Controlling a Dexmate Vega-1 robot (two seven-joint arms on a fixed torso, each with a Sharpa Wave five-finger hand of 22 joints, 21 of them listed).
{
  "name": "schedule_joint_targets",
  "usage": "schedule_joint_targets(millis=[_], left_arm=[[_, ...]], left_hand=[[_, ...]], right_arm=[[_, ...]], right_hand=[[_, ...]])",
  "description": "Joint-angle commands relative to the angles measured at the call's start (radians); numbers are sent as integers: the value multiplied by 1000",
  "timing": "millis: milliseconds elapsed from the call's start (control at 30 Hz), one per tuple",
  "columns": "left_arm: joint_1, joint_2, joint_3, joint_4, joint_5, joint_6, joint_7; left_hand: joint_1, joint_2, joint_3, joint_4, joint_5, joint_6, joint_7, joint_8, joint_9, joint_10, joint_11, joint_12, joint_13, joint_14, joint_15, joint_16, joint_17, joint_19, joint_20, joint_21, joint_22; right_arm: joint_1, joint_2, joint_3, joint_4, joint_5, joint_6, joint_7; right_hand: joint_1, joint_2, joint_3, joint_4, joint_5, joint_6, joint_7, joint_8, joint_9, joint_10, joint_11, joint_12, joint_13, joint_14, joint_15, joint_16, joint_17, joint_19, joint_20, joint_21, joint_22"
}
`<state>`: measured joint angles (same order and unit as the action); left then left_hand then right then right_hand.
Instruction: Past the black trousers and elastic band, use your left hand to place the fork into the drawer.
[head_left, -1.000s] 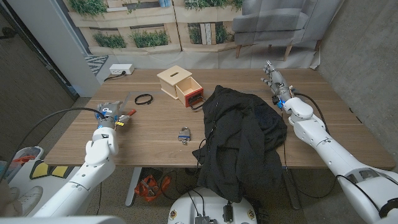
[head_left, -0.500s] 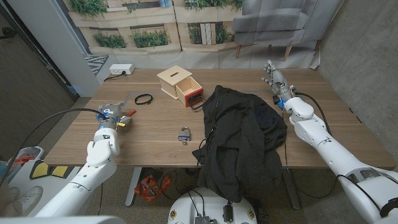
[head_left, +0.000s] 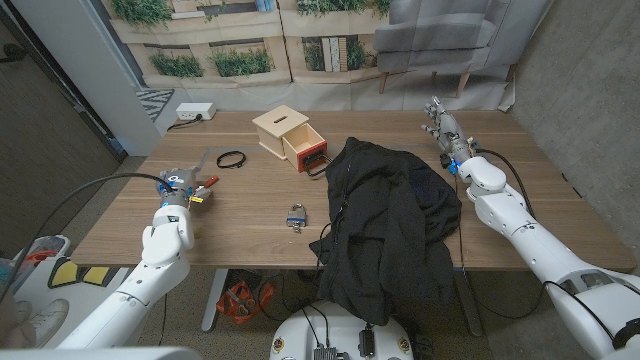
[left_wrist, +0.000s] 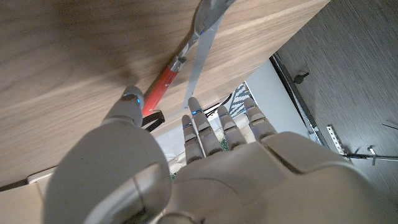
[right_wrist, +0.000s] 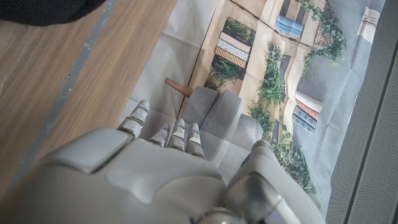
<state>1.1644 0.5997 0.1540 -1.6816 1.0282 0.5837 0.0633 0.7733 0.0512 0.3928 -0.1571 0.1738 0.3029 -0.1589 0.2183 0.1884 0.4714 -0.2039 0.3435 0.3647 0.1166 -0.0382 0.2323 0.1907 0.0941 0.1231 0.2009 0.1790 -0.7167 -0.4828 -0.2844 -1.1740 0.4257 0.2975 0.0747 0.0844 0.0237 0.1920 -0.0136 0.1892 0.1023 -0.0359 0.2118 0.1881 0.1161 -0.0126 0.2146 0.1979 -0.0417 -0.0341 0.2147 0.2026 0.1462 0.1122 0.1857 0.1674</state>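
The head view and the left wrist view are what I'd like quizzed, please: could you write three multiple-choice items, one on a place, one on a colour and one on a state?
1. Where does the small padlock lie?
A. Inside the drawer
B. On the bare table, just left of the black trousers
C. Next to the right hand

2. What colour is the fork's handle?
A. Red
B. Blue
C. Green

3. How is the drawer of the wooden box?
A. Pushed shut
B. Taken out and lying on the table
C. Pulled open

Answers:
1 B, as the head view shows the padlock on wood beside the trousers' left edge.
2 A, as the left wrist view shows a red handle beyond the left hand.
3 C, as the drawer juts out of the box's front with its inside showing.
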Motion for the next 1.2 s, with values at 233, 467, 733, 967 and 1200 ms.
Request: schedule_joint_targets(millis=[233, 467, 733, 967, 1200], left_arm=[[1, 7, 5, -23, 14, 18, -41], [2, 13, 4, -24, 14, 6, -40], [2, 22, 3, -19, 11, -18, -33], [-3, 23, 2, -14, 13, -33, -13], [-8, 36, 8, -11, 17, -54, -20]], left_hand=[[8, 7, -6, 2, 2, 5, -4, -1, 2, 10, -1, -5, 5, 10, -32, -6, 0, 3, 8, 2, 3], [9, 7, -8, 2, 2, 5, -4, -3, 2, 11, 1, -6, 5, 11, -33, -6, 0, 3, 8, 2, 3], [13, 8, -9, 2, 2, 9, -5, -4, 2, 15, 0, -7, 6, 12, -34, -6, 0, 5, 8, 3, 3], [22, 12, -8, -1, 3, 11, -9, -5, 2, 17, 2, -8, 7, 14, -34, -7, 0, 5, 11, 3, 3], [31, 14, -6, -3, 4, 14, -14, -5, 2, 21, 1, -9, 8, 15, -35, -7, 0, 7, 8, 3, 3]], right_arm=[[10, -14, -18, 3, -28, 9, -1], [10, -11, -23, 7, -28, 21, -10], [9, -12, -29, 4, -31, 26, -10], [2, -19, -25, -14, -34, 25, -29], [3, -15, -15, 3, -20, 37, -28]], right_hand=[[37, 19, 22, -21, 5, 11, -2, 7, 4, 2, -7, -3, 1, -5, -19, -3, -1, 5, -2, 5, 3], [68, 26, 36, -40, 5, 9, -4, 5, 4, 1, -8, -5, 1, -3, -21, -4, -4, 5, -1, 4, 2], [51, 23, 28, -32, 3, 6, -7, 2, 5, 7, -9, -3, 1, 0, -24, -1, -1, 8, -4, 5, 3], [41, 21, 23, -27, 2, 6, -7, 0, 5, 6, -7, -4, 2, 0, -22, -1, 1, 8, -4, 5, 3], [31, 17, 18, -24, 2, 5, -6, -1, 5, 7, -6, -5, 2, 1, -22, 0, 2, 9, -3, 5, 3]])
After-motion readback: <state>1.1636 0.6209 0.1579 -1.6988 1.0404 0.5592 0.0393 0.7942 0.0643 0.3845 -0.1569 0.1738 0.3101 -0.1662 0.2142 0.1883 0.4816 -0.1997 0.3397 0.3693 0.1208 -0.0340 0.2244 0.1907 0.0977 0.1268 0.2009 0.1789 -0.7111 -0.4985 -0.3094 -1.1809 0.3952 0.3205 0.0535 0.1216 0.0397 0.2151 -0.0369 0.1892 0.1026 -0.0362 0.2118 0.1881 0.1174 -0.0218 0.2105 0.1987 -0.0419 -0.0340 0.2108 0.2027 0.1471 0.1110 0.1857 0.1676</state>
